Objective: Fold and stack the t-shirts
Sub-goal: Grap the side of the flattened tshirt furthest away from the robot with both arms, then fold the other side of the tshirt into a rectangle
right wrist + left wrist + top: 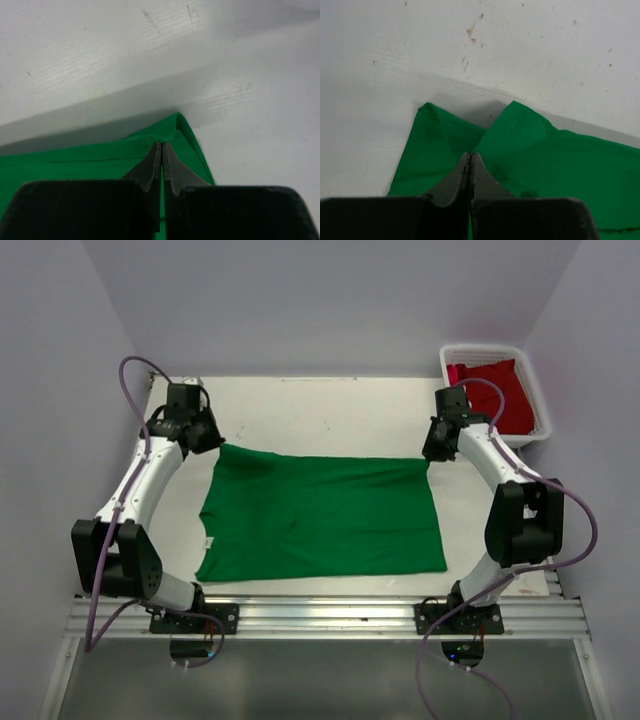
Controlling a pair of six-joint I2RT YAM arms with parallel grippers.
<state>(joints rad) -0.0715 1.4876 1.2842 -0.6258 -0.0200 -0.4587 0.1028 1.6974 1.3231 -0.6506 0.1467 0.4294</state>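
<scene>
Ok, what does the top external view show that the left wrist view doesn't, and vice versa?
Only top external: the whole green t-shirt held up by its far edge, the red t-shirt in the white basket far right, and the right pincer at the shirt's far right corner. Only left wrist: the left pincer shut on a puckered fold of cloth, and brown specks on the table. Both: green cloth above the white table at the shirt's far left corner.
</scene>
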